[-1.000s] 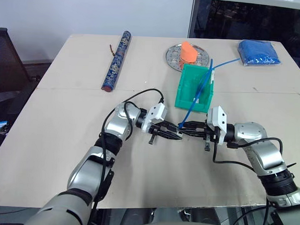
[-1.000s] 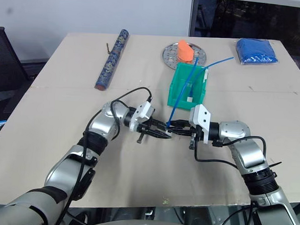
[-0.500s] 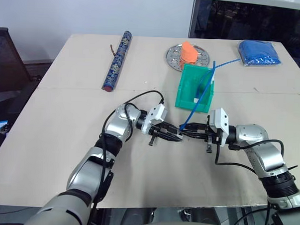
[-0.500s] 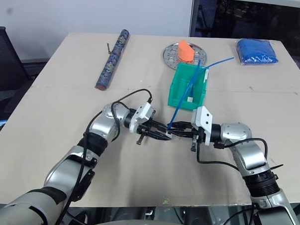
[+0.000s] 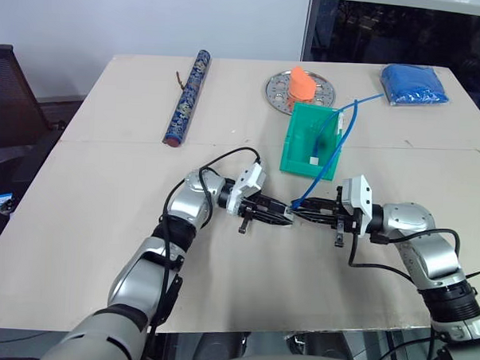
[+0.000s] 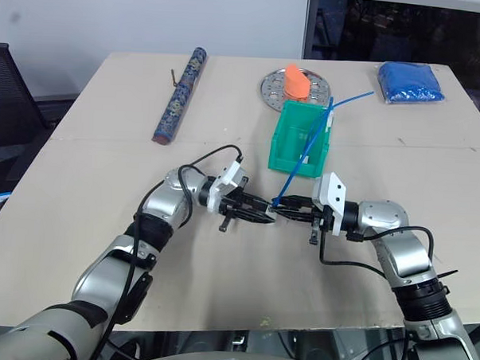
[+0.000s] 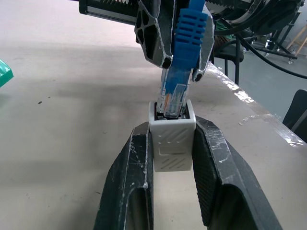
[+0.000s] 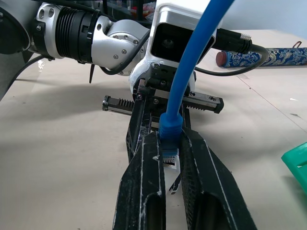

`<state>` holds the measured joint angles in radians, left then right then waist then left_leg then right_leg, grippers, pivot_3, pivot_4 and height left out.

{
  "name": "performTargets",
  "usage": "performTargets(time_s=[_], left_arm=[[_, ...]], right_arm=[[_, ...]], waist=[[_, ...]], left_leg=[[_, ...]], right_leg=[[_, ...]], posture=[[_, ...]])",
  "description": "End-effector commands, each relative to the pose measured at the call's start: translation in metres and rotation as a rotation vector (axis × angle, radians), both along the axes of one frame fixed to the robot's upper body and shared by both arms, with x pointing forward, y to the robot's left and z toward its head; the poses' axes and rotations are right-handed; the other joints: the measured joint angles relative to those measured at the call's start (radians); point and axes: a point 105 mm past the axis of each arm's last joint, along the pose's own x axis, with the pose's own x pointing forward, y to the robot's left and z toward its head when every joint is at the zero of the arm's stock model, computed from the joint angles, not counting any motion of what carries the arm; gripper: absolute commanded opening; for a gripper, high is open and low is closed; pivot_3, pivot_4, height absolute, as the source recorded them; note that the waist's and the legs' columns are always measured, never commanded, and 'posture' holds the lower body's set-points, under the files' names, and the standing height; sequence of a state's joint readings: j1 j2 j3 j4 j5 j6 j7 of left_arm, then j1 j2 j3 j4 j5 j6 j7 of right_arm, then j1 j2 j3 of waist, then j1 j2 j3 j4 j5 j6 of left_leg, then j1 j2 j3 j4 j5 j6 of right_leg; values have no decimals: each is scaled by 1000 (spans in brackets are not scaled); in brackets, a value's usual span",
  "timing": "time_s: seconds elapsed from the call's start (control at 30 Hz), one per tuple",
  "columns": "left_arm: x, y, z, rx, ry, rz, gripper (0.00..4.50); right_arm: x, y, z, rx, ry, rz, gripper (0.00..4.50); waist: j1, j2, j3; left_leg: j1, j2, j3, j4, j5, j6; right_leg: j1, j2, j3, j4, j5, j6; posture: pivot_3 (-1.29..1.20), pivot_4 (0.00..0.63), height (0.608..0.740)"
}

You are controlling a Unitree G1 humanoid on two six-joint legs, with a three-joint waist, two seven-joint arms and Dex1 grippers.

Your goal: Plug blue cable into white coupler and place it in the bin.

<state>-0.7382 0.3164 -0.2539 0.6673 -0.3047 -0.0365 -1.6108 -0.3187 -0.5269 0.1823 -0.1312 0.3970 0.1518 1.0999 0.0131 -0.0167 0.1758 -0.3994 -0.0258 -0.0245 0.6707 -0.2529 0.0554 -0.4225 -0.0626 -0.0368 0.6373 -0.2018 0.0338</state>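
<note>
Two claws tip to tip above the table (image 5: 103,222), left claw (image 7: 171,158) clamped on the white coupler (image 7: 171,139), right claw (image 8: 170,165) pinching the blue cable (image 8: 192,62) at its plug, plug tip seated in the coupler's socket, bin (image 5: 305,143) just beyond both claws, cable arching over it.

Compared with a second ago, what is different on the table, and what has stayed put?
The blue cable now bows out to the right over the bin instead of running up almost straight. The right gripper is still clamped on the plug end, and the left gripper still holds the white coupler; the two stay tip to tip. The bin has not moved.
</note>
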Motion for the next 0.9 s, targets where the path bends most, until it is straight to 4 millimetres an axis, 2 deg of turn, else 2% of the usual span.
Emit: performTargets(time_s=[0.03,0.1,0.27,0.37,0.43,0.5,0.63,0.7,0.77,0.8,0.9], left_arm=[[3,-6,29,-93,-148,-17,530],[2,-10,32,-104,-189,-25,530],[2,-23,57,-211,-218,-22,530],[2,-29,79,-306,-183,-6,530],[2,-31,90,-356,-150,-1,530],[2,-31,92,-356,-142,0,530],[-3,-25,58,-186,-160,-17,530],[-2,-20,42,-107,-157,17,1601],[2,-14,32,-47,-189,76,2366],[5,-11,33,-40,-200,117,2830],[16,6,51,-62,-190,271,4318]], right_arm=[[-7,2,-20,-74,95,16,0],[-7,2,-32,-122,148,6,0],[-5,-5,-65,-174,365,-59,0],[-19,-9,-90,-270,437,-15,0],[-21,-9,-95,-291,437,-5,0],[-8,-3,-78,-204,385,-31,0],[10,9,-10,79,347,-20,0],[16,8,12,129,319,-18,0],[24,6,27,156,311,-44,0],[29,4,32,162,310,-58,0],[52,-4,53,187,290,-143,0]], waist=[[0,0,0],[0,0,0],[0,0,0],[0,0,0],[1,0,0],[0,0,0],[-3,0,0],[-1,0,0],[1,0,0],[0,0,0],[-5,0,0]], left_leg=[[0,0,0,0,0,0],[0,0,0,0,0,0],[0,0,0,0,0,0],[0,0,0,0,0,0],[0,0,0,0,0,0],[0,0,0,0,0,0],[1,1,0,0,0,0],[2,1,-1,0,0,0],[1,1,-2,0,0,0],[1,1,-1,0,0,0],[1,0,1,0,0,0]], right_leg=[[0,0,0,0,0,0],[0,0,0,0,0,0],[0,0,0,0,0,0],[0,0,0,0,0,0],[0,0,0,1,0,0],[0,0,0,0,0,0],[0,0,0,2,0,0],[0,0,2,3,0,0],[0,-1,3,3,0,-1],[0,-1,4,3,0,-1],[-1,-2,6,3,0,0]], posture=[[0,150,740],[0,150,740],[0,150,740],[0,150,740],[0,150,740],[0,150,740],[0,150,740],[0,150,740],[0,150,740],[0,150,740],[0,150,740]])
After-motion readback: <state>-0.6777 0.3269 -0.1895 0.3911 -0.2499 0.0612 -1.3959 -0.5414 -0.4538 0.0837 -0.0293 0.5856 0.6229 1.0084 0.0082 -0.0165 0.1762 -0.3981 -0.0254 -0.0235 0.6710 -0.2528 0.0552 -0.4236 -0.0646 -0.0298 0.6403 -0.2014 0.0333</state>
